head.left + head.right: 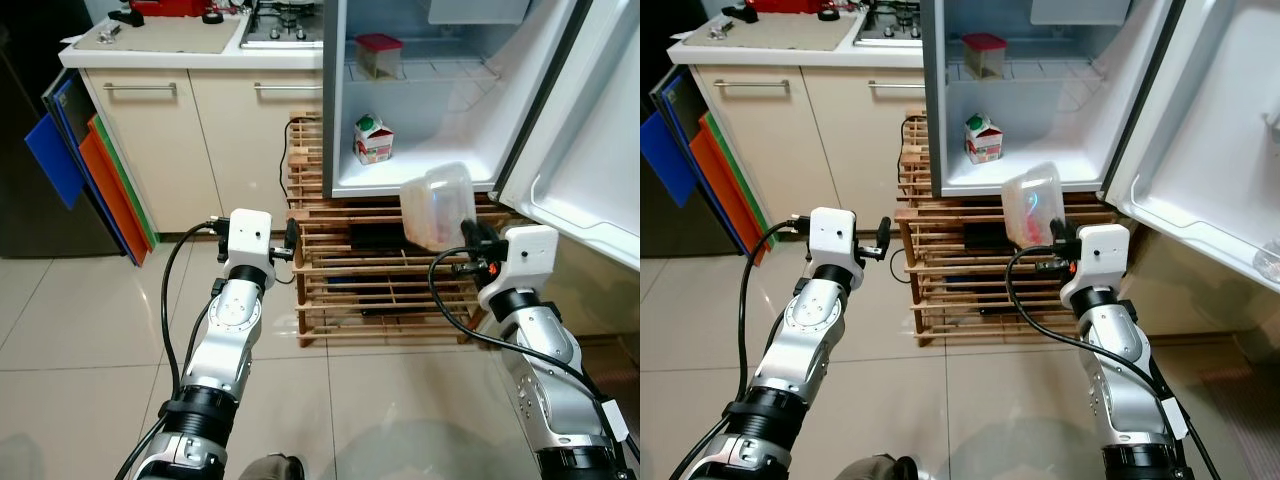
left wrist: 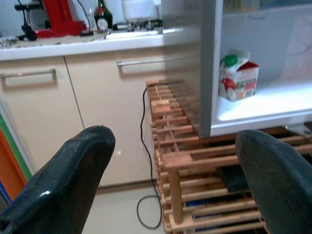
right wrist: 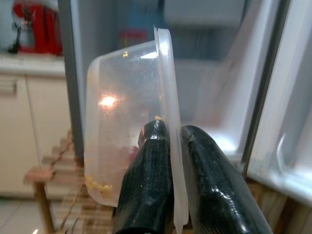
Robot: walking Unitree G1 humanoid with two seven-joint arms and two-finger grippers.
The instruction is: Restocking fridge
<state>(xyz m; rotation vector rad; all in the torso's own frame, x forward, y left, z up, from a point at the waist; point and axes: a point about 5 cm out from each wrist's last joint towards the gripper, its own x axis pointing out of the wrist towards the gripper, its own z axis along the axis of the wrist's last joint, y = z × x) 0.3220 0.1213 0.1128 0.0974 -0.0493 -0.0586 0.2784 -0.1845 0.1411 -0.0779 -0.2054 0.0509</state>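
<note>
Clear plastic, the food container [image 1: 438, 207] stands on edge in the right gripper [image 3: 170, 146], whose two black fingers pinch its rim from either side, its tub to one side of them. It hangs in front of the open fridge [image 1: 420, 100], about level with the fridge floor where a milk carton [image 1: 373, 139] sits. The left gripper [image 2: 170, 161] hovers empty beside the wooden rack [image 1: 340, 270], fingers spread wide.
</note>
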